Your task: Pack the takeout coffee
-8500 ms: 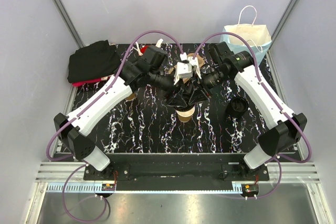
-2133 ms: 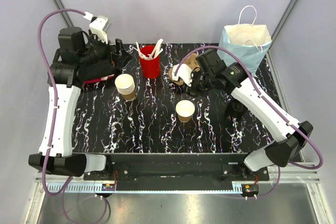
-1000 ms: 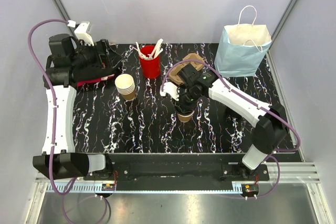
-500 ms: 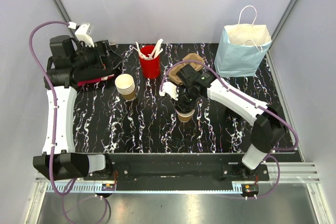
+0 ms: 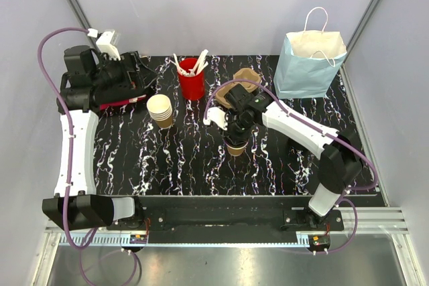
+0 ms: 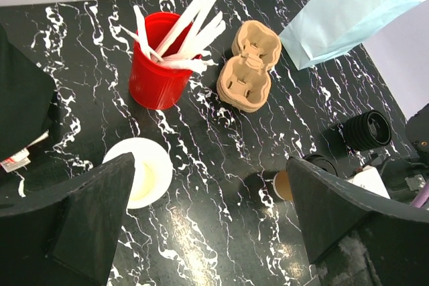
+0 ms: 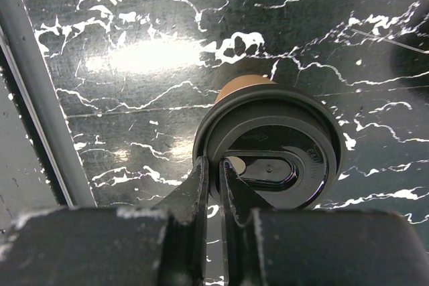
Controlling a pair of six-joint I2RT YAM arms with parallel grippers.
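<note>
The takeout coffee (image 5: 236, 148) is a small tan paper cup standing upright mid-table. In the right wrist view only a strip of its tan wall (image 7: 241, 86) shows past a black plastic lid (image 7: 281, 140) that covers its mouth. My right gripper (image 7: 213, 165) is shut on the lid's near rim, one finger outside and one inside, directly above the cup (image 5: 238, 125). Whether the lid is seated on the cup's rim I cannot tell. My left gripper (image 6: 210, 161) hangs open and empty, high at the back left (image 5: 139, 75); from there the cup (image 6: 283, 184) shows by its right finger.
A stack of tan cups (image 5: 159, 109) stands left of centre. Behind it is a red cup of white utensils (image 5: 192, 82). A brown pulp carrier (image 5: 245, 78) lies at the back, a pale blue paper bag (image 5: 310, 66) at the back right. Stacked black lids (image 6: 366, 130) sit right.
Over the last second the right gripper has shifted only slightly above the cup with the lid in it. The left arm has stayed still.
</note>
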